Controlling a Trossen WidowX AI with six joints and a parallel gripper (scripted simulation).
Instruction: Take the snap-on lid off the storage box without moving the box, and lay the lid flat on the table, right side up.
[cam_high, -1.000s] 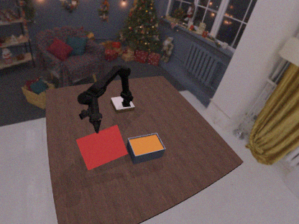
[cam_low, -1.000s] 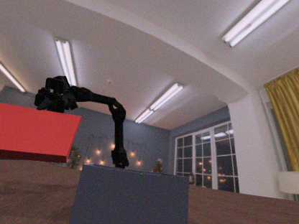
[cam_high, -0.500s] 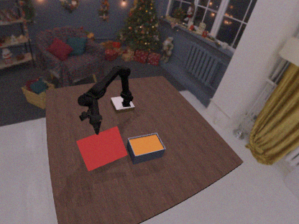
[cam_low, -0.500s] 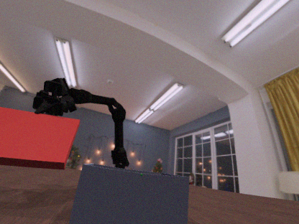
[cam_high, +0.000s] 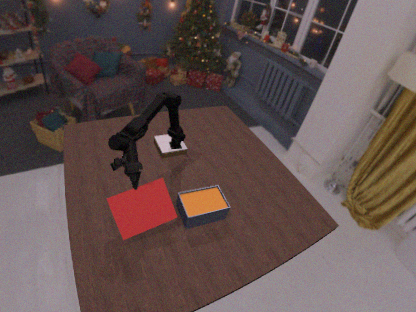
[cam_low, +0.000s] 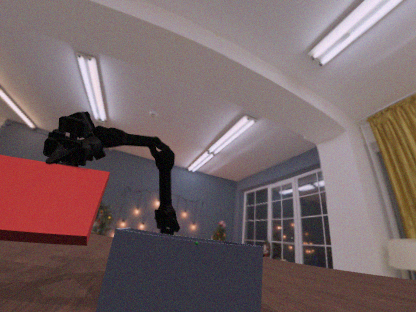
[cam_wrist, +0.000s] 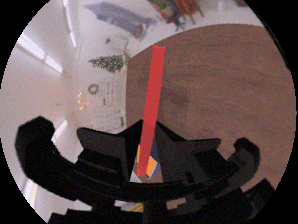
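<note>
The red lid (cam_high: 145, 212) (cam_low: 47, 202) (cam_wrist: 157, 75) is off the box and held above the table, smooth face up. It slopes down from the gripper toward the exterior view's side. My gripper (cam_high: 136, 186) (cam_low: 74, 164) (cam_wrist: 148, 123) is shut on the lid's edge nearest the arm; the wrist view shows the lid edge-on between the fingers. The storage box (cam_high: 209, 219) (cam_low: 185, 275) stands upright on the table, uncovered, with an orange inside and dark blue walls. It is beside the lid, to its right in the top view. The lid's underside is hidden.
The brown wooden table (cam_high: 270, 220) (cam_wrist: 225, 85) carries the box and the arm. The arm's white base plate (cam_high: 163, 144) is behind the box. The box's near left corner is close to the lid's right edge in the top view.
</note>
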